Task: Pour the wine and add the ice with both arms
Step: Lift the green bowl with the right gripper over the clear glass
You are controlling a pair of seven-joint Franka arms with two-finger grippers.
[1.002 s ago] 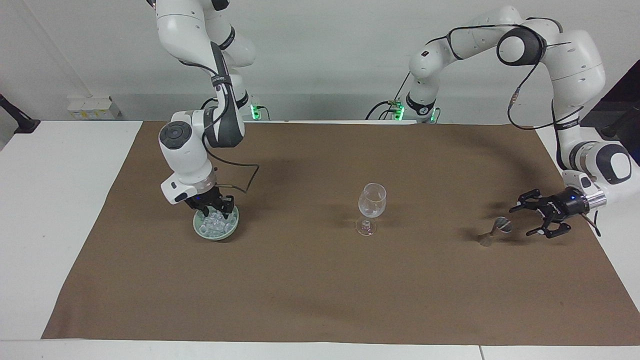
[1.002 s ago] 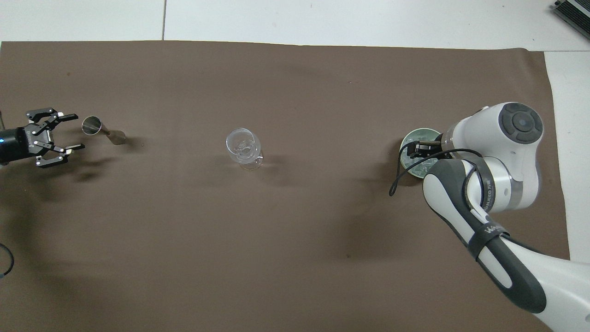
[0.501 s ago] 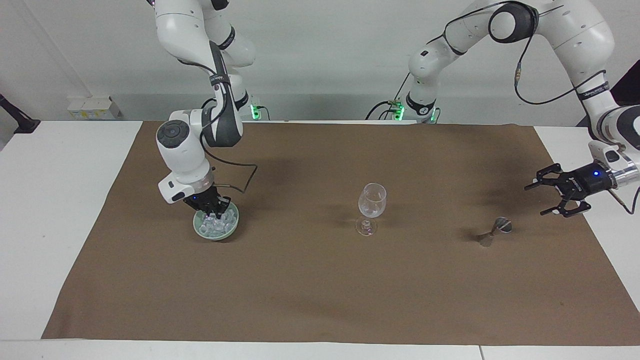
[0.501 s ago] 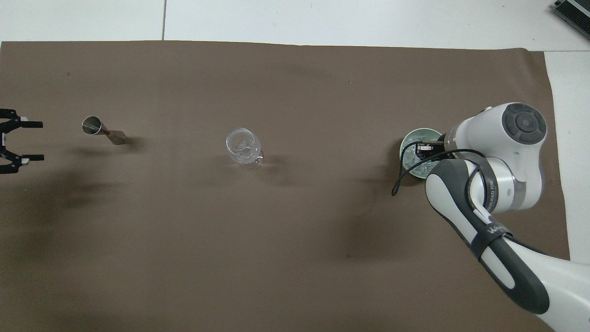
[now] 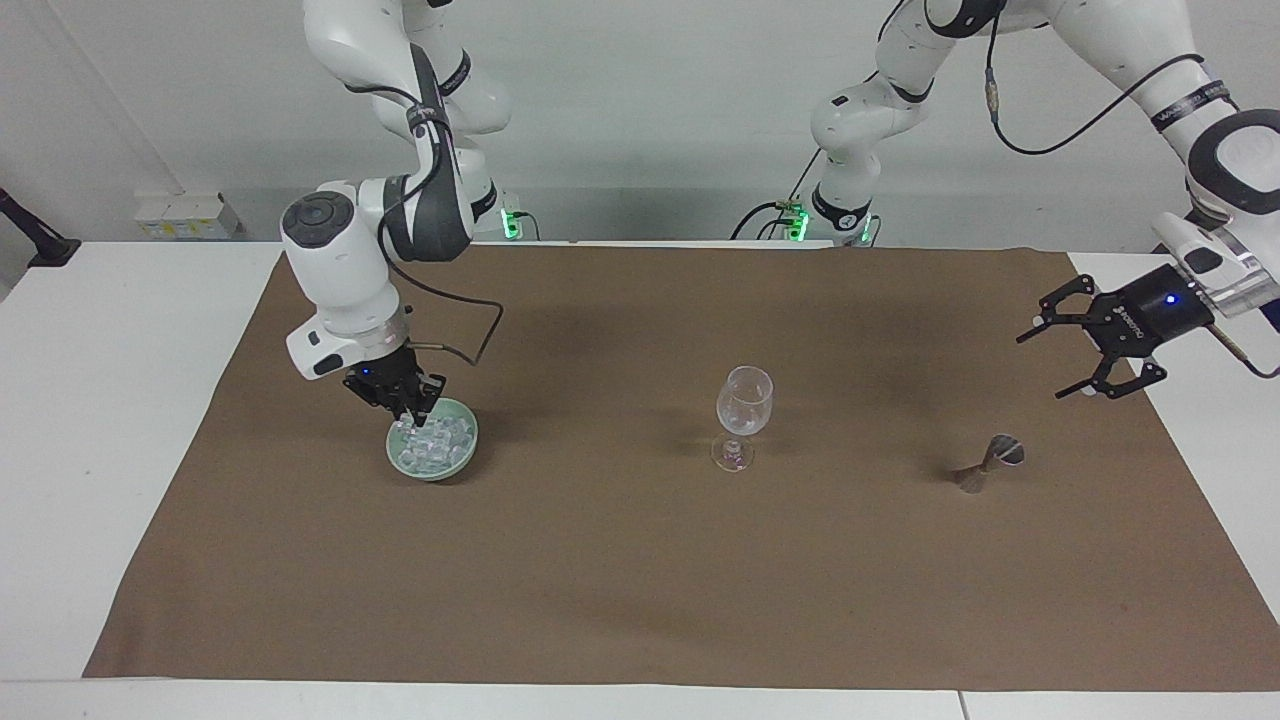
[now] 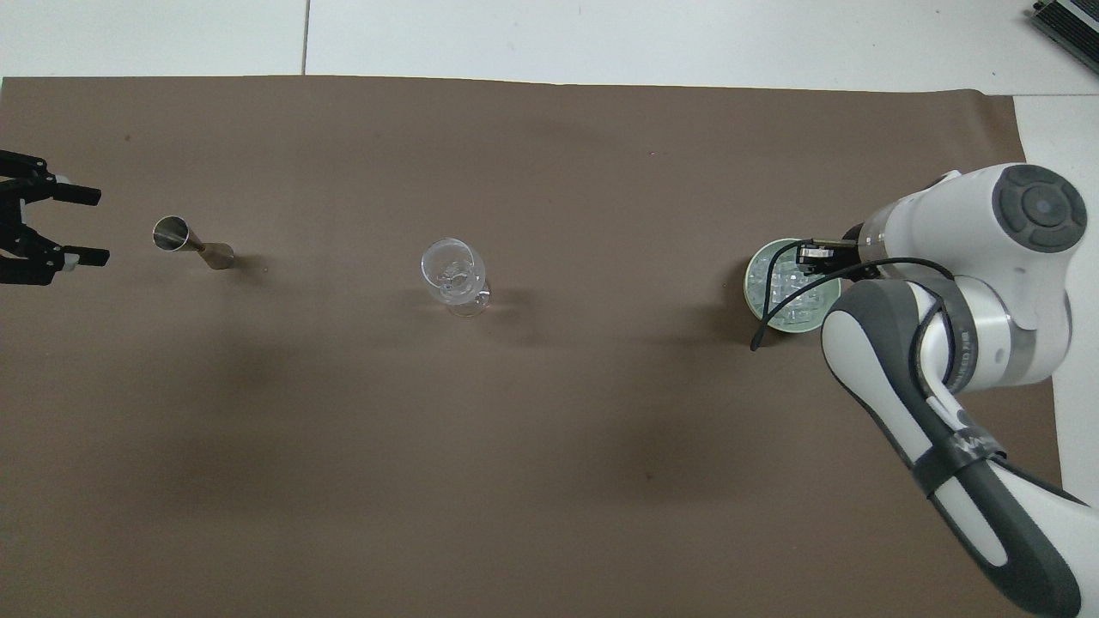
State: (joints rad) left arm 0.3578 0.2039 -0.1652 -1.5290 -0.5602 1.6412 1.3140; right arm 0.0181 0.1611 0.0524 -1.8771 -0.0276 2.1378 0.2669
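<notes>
1. Right gripper of mine hangs just above the ice, fingers drawn close together; whether a cube sits pinched between them, I cannot tell.
2. Ice cubes fill the pale green bowl on the brown mat, toward my right arm's end of the table.
3. Seen from overhead, the bowl lies at 3 o'clock from the stemmed glass, and my right gripper covers its edge.
4. My left gripper is up in the air with its 2 fingers spread wide, holding nothing.
5. Overhead, that gripper sits at 9 o'clock from the metal jigger, apart from it.
6. At 9 o'clock from the glass, the jigger stands upright on the mat.
</notes>
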